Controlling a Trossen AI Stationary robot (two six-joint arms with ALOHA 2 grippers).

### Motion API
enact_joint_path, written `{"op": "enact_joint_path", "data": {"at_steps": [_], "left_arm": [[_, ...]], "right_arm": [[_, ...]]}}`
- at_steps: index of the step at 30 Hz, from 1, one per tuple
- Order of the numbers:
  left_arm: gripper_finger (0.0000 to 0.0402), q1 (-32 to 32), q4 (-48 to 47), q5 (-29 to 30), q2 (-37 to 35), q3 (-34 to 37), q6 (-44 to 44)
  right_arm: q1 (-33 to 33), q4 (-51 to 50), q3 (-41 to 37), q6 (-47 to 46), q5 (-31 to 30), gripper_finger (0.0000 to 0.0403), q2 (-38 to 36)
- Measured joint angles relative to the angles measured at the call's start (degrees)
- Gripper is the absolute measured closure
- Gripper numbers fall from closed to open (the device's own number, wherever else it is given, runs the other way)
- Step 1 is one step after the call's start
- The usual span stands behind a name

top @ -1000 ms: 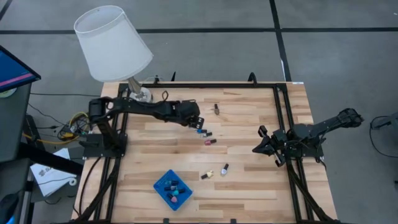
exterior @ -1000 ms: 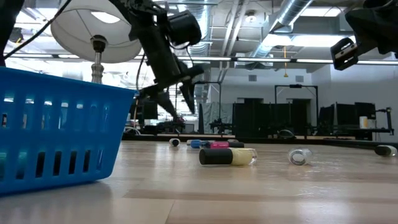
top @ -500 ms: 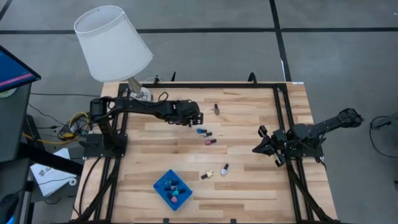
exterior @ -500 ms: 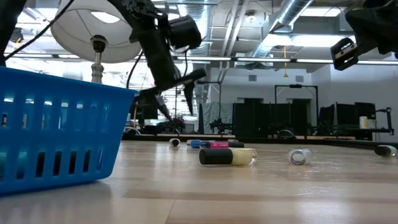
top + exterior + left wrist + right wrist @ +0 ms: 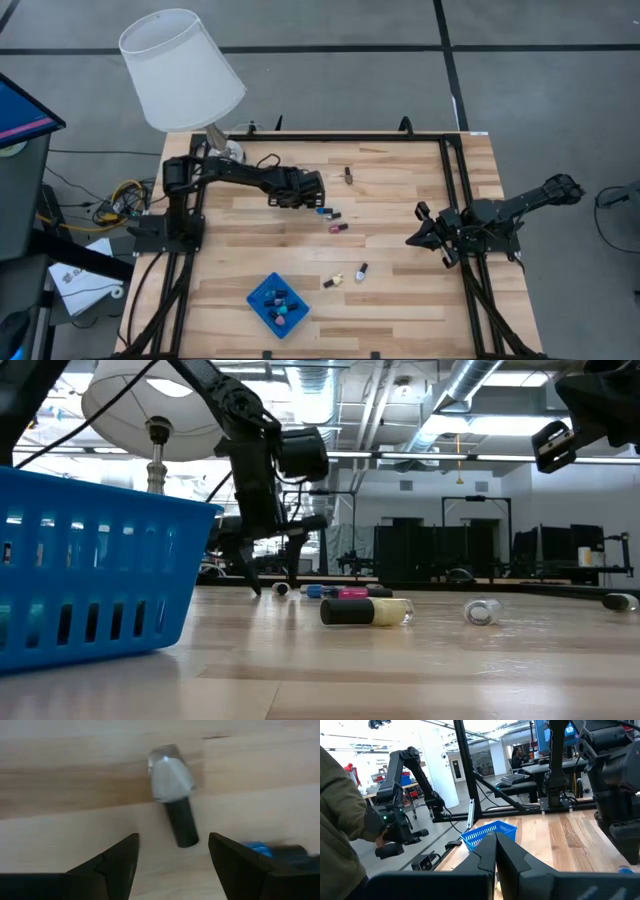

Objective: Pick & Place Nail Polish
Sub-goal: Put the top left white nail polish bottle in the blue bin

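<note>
My left gripper is open and points down over the far-left middle of the table; in the low view its tips hang just above the wood. Between and just beyond its fingers lies a clear nail polish bottle on its side, dark cap toward the gripper, untouched. A blue bottle lies beside it. Other bottles lie loose: one far off, blue ones, a pink one, a yellow one and one more. My right gripper waits shut at the right edge.
A square blue tray holding several bottles stands near the front edge; it fills the low view's left. A white lamp stands at the far-left corner. A person's sleeve shows beyond the table.
My left gripper has drawn back a little toward the table's left edge, tipped its fingers to point down and sunk from well above the table to just over it, beside the clear bottle. Its fingers stay open. No bottle has moved.
</note>
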State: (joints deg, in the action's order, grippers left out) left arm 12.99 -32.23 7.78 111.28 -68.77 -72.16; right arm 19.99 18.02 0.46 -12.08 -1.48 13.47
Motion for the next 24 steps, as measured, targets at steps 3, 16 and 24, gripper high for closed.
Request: {"op": "enact_joint_path", "data": {"at_steps": [3, 16, 24], "left_arm": [[0.0173, 0.0, -0.2, 0.6, 0.7, 0.1, -0.9], [0.0251, 3.2, -2.1, -2.1, -0.2, 0.3, -1.6], [0.0338, 3.5, -2.9, -2.3, -0.1, 0.3, 0.8]], "right_arm": [[0.0, 0.0, 0.0, 0.0, 0.0, 0.0403, 0.0], [0.0, 0.1, 0.0, 0.0, 0.0, 0.0403, 0.0], [0.0, 0.1, 0.0, 0.0, 0.0, 0.0403, 0.0]]}}
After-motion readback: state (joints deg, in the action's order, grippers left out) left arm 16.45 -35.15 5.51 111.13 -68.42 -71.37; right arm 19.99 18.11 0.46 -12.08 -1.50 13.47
